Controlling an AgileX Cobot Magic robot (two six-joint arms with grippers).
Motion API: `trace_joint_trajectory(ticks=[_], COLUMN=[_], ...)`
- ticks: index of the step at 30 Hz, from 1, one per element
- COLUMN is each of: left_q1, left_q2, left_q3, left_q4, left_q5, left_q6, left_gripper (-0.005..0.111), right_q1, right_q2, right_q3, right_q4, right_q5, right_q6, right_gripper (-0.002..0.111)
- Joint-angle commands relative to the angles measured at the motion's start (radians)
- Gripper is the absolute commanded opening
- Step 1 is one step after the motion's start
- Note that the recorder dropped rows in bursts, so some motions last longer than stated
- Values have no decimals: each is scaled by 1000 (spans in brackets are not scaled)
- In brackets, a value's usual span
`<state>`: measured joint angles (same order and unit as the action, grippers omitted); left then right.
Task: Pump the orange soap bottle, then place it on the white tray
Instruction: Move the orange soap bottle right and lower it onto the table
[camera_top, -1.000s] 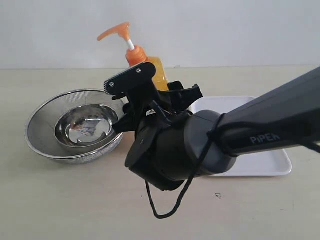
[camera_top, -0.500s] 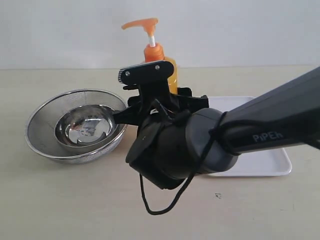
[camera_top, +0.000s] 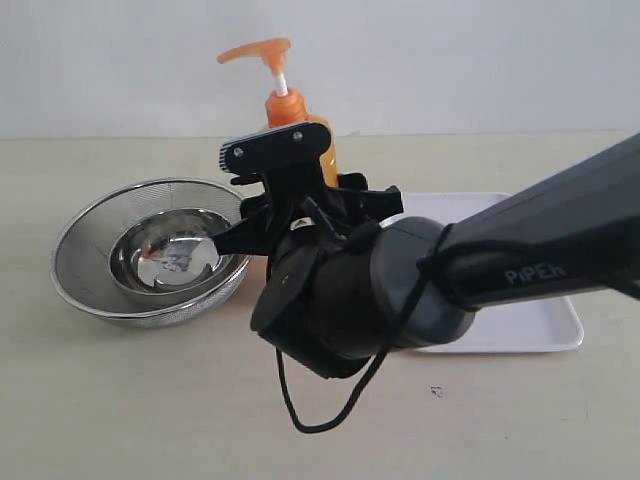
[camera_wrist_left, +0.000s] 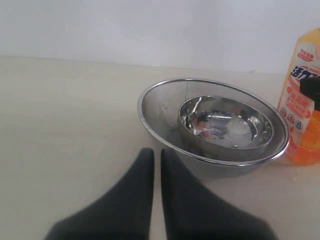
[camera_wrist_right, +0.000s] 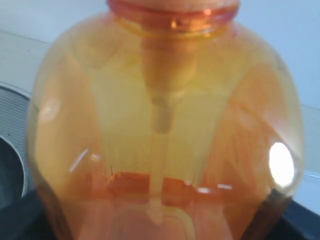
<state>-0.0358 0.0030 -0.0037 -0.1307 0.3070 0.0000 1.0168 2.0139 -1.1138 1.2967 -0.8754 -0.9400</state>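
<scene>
The orange soap bottle (camera_top: 285, 106) stands nearly upright between the strainer bowl and the white tray (camera_top: 530, 335), its pump head (camera_top: 255, 50) raised on the white stem. My right gripper (camera_top: 318, 178) is shut on the bottle's body and hides most of it. In the right wrist view the translucent orange soap bottle (camera_wrist_right: 165, 125) fills the frame, with dark fingers (camera_wrist_right: 297, 220) at its sides. The left wrist view shows my left gripper (camera_wrist_left: 157, 155) shut and empty above the table, near the bowl, and the bottle's labelled side (camera_wrist_left: 302, 120) beyond the bowl. I cannot tell whether the bottle's base touches the table.
A round steel mesh strainer (camera_top: 90, 250) with a smaller steel bowl (camera_top: 170, 255) inside sits left of the bottle, close to it. The right arm's bulky black wrist (camera_top: 350, 300) and a loose black cable (camera_top: 320, 415) hang over the table's middle, covering the tray's left end.
The held bottle swung from a left tilt to near upright and rightward, then shifted back a little to the left. The right gripper kept its grip throughout.
</scene>
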Motion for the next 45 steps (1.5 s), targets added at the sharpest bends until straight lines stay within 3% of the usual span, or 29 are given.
trace_joint_trajectory(ticks=[1,9,16,22,27,45], left_q1=[3,3,3,3,3,3], left_q2=[-3,-3,-3,-3,-3,-3], left_q3=[4,4,4,4,4,4], left_q4=[2,2,2,2,2,2], left_q5=[-7,-7,-7,-7,-7,-7], left_q6=[8,8,8,8,8,8], left_gripper=[5,5,5,5,5,5], right_q1=[0,0,-8,-68,-112,-112], right_q2=[-1,-136,-227,-222,-222,-222], right_q3=[9,126,245,245,245,245], right_q4=[61,37,-244,-327,-331,-340], right_q5=[-17,-40,25,63,95,101], right_q6=[-34,-44,119,204,275,303], right_gripper=[0,0,0,0,0,0])
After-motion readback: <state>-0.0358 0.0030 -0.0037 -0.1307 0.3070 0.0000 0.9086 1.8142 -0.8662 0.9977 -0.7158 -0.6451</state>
